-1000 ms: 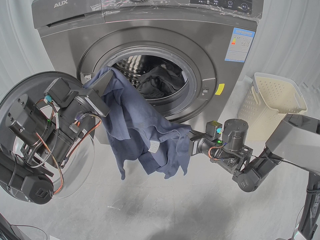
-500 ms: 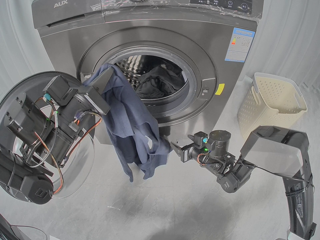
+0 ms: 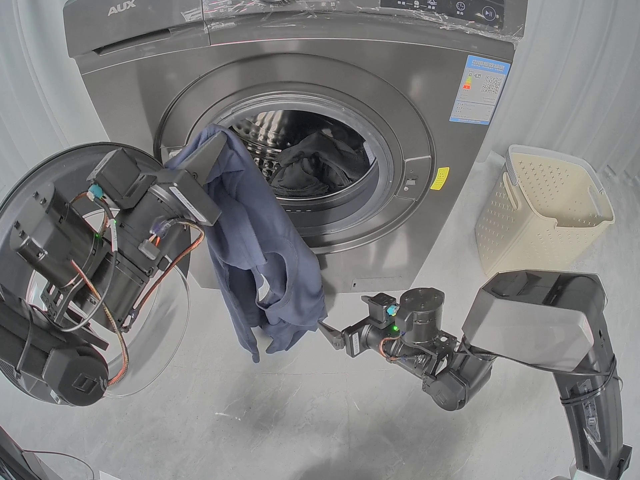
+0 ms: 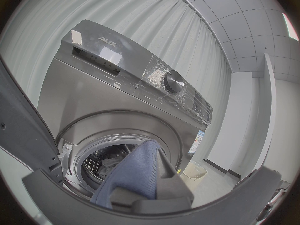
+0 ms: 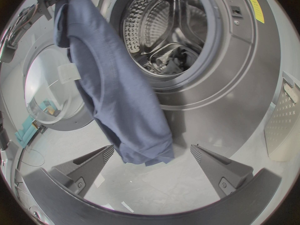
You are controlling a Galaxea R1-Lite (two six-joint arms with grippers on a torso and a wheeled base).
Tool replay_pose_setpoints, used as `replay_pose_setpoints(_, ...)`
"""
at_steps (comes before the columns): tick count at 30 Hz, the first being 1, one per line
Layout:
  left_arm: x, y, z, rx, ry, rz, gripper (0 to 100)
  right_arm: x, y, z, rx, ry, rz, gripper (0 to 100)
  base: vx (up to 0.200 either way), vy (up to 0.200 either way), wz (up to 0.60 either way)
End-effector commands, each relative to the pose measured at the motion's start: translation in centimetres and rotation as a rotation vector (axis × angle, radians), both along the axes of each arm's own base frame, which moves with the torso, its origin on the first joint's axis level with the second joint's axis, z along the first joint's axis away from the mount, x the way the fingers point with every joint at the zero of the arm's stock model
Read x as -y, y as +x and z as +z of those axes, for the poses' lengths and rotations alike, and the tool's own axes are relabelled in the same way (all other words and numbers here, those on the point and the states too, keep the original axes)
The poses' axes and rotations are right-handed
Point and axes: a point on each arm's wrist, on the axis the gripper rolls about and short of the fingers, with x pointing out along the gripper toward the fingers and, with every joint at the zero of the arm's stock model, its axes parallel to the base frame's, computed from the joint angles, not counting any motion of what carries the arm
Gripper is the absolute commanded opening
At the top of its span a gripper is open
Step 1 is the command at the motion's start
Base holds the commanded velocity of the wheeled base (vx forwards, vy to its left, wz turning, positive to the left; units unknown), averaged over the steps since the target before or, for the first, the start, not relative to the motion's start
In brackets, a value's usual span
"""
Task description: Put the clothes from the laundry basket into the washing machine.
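One shirt (image 3: 260,248) is hanging long-axis down from my left hand (image 3: 203,158), which is pinching its top beside the drum (image 3: 313,148); my right hand (image 3: 330,336) is gaping empty near its hem.

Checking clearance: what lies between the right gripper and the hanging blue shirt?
Nothing; the head view shows only bare floor between the open right gripper and the blue shirt.
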Motion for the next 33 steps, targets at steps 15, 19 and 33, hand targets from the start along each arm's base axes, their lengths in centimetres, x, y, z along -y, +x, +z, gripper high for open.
replay_pose_setpoints(15, 0.0, 0.3, 0.0, 0.001, -0.001, 0.007, 0, -7.3, -2.0, 0.7, 0.019, 0.019, 0.183, 100, 0.000, 0.000, 0.00)
replay_pose_setpoints(19, 0.0, 0.2, 0.0, 0.001, -0.001, 0.007, 0, -8.6, -1.5, 0.0, 0.004, 0.009, 0.192, 100, 0.000, 0.000, 0.00)
replay_pose_setpoints(33, 0.0, 0.2, 0.1, 0.004, -0.002, 0.005, 0, -11.1, 0.4, -1.0, 0.019, 0.036, 0.133, 100, 0.000, 0.000, 0.00)
